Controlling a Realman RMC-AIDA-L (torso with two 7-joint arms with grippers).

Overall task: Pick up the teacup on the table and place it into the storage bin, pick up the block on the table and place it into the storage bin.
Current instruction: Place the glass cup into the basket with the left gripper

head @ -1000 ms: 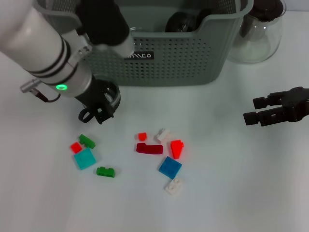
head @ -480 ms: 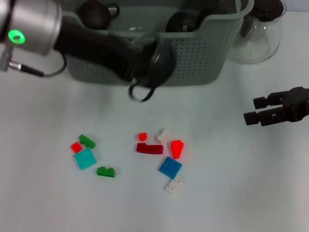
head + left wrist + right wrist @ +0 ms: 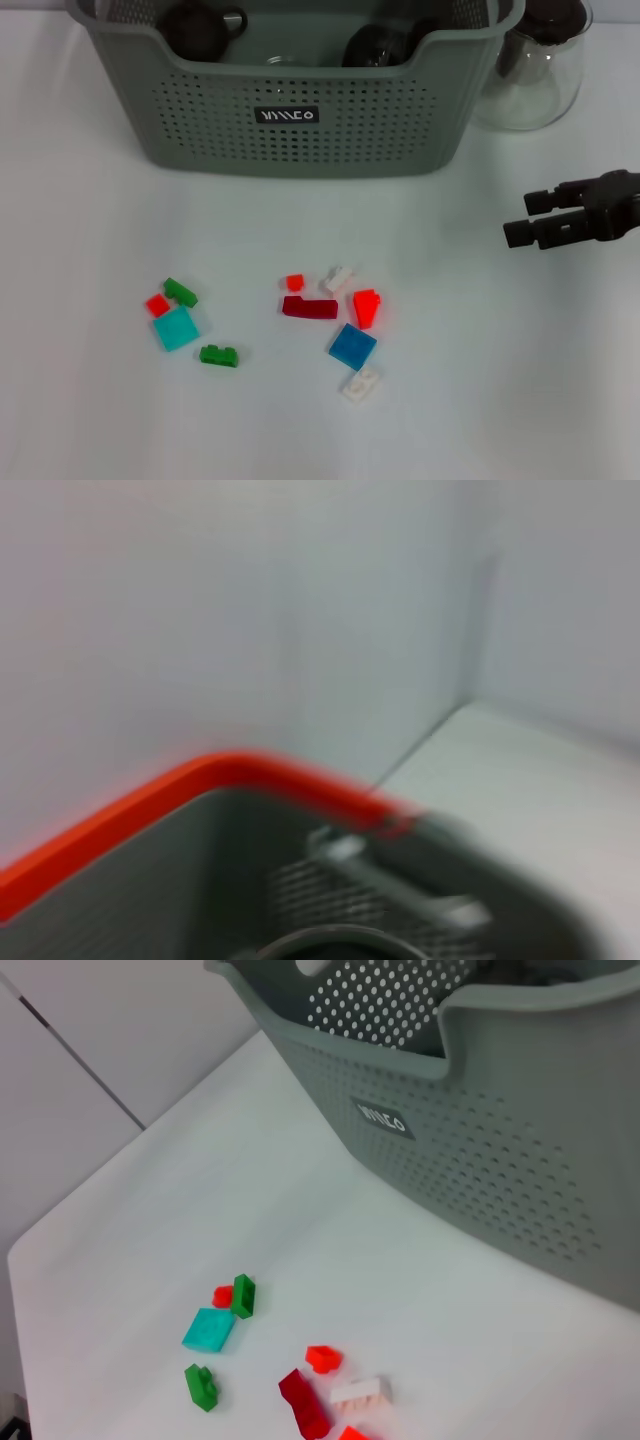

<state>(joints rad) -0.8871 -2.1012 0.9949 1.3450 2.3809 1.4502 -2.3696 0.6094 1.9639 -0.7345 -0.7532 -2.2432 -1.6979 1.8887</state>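
1. Head view showed the left arm gone from the table, where half a second before it had swept a teacup toward the storage bin; dark cups sat inside, but the left gripper still held the teacup.
2. Blocks, among them a blue block, lay scattered on the table, well apart from the bin wall, with open room above.
3. The right gripper hovered at the right edge, fingers slightly apart, holding nothing.

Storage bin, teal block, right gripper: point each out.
storage bin [image 3: 400,130], head view, perforated front wall beside the label.
teal block [image 3: 176,328], head view, middle of its flat top.
right gripper [image 3: 522,219], head view, between its black fingertips.
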